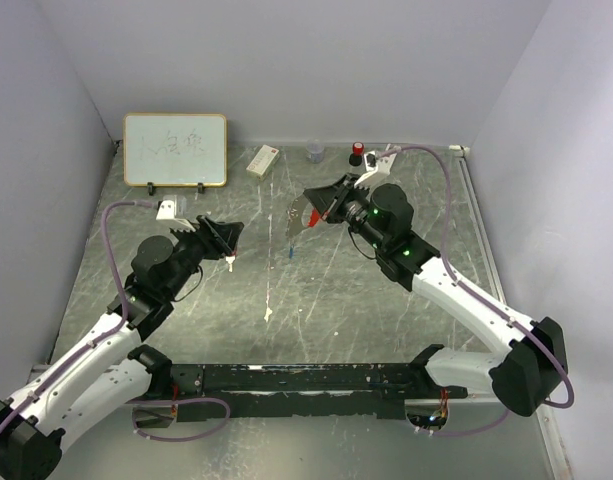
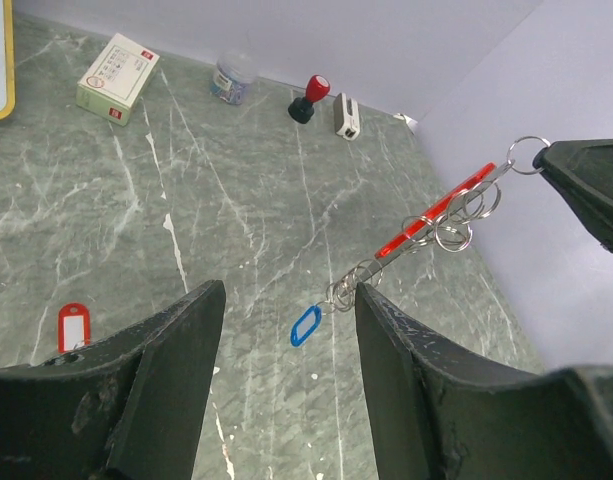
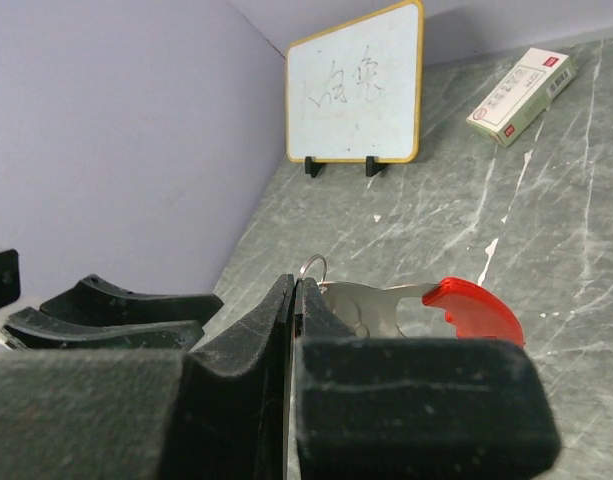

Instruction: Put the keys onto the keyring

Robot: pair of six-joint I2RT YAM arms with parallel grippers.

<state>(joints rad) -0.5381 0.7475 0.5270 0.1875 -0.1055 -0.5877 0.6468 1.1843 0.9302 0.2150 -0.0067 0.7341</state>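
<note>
Right pincer [image 3: 294, 300] being clenched on one keyring [image 2: 438, 210], left pincer [image 2: 289, 300] being held released, one blue key [image 2: 305, 326], one red key [image 2: 73, 325].

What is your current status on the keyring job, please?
Left tool open, empty. Right tool shut on keyring, fob slanting down. Blue key at its low end; red key loose on table. No obstruction seen.
</note>
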